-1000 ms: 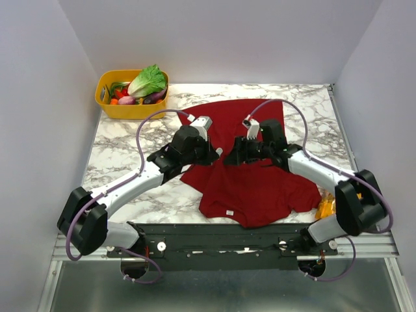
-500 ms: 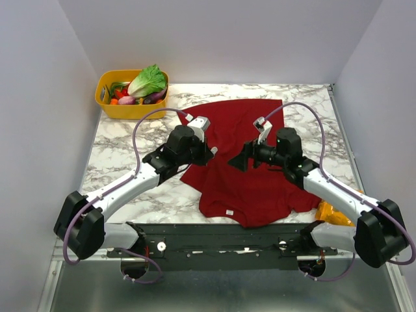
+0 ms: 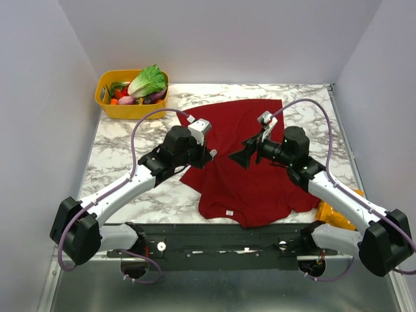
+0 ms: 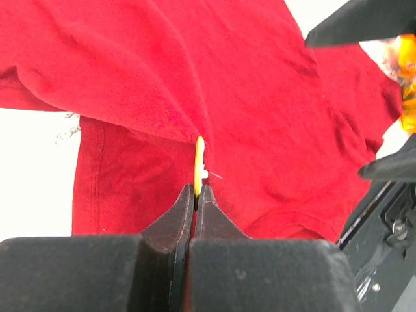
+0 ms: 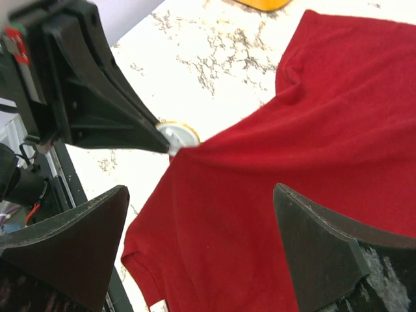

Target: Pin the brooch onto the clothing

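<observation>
left wrist shows left tool (image 4: 195, 197) clenching brooch (image 4: 199, 159) against shirt (image 4: 260, 97); right tool (image 5: 200, 192) released.

left claw (image 3: 212, 154) and right claw (image 3: 242, 156) face close over shirt (image 3: 250, 192), i get only a narrow gap, brooch (image 4: 199, 162) jutting into it | bare counter (image 3: 120, 153) left of shirt is open | basket (image 3: 130, 110) fills far-left corner | snack bag (image 3: 327, 209) at near-right counter edge, just beside shirt

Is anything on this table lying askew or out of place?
The T-shirt is not flat: it lies slanted and wrinkled, with a fold bunched against the brooch, which the left gripper holds edge-on in shut jaws. An orange snack bag lies at the near right edge of the table. Nothing looks spilled.
</observation>
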### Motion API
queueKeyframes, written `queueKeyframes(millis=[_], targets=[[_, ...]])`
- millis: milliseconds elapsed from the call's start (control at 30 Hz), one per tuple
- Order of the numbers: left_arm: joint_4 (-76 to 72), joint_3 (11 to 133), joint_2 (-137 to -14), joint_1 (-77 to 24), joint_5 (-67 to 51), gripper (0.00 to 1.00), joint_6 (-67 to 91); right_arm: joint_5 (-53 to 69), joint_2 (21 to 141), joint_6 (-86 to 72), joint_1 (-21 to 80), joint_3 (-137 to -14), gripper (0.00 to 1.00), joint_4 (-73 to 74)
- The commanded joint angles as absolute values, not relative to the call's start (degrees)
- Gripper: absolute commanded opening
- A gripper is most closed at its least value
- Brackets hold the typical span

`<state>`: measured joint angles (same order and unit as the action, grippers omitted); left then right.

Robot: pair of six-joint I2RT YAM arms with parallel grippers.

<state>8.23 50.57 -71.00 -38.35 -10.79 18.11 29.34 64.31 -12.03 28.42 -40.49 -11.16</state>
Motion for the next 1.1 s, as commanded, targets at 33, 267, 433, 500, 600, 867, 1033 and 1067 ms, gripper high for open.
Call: queueKeyframes(millis=[33, 267, 433, 500, 600, 867, 1033, 1067], targets=[[11.9, 52.9, -68.6, -38.2, -14.4, 0.00, 14.4, 34.0, 65.7, -8.2, 28.6, -45.3, 1.00, -9.2], [11.9, 52.0, -65.8, -38.1, -17.3, 0.00, 11.2, 38.4, 68.4, -4.7, 28.6, -46.1, 1.00, -10.0], [9.7, 50.1, -63.8, -38.1, -21.0, 0.00, 8.8, 50.0, 72.7, -3.4, 28.6, -47.5, 1.00, -11.6], [9.5, 49.7, -63.1, -38.1, -22.4, 0.00, 7.7, 52.6, 73.0, -4.0, 28.6, -46.5, 1.00, -16.2], [7.7, 48.3, -61.9, -38.0, -25.1, 0.00, 7.3, 55.6, 71.8, -5.9, 28.6, -43.7, 1.00, -22.7], [5.2, 46.8, -60.7, -38.0, -27.2, 0.00, 7.1, 63.1, 75.1, -11.8, 28.6, -41.4, 0.76, -34.6], [4.1, 46.0, -60.0, -37.8, -28.5, 0.00, 6.6, 68.6, 78.7, -15.6, 28.6, -40.3, 0.80, -43.6], [3.9, 45.4, -59.8, -37.7, -28.6, 0.00, 6.6, 69.3, 79.5, -16.9, 28.6, -40.2, 0.81, -44.6]])
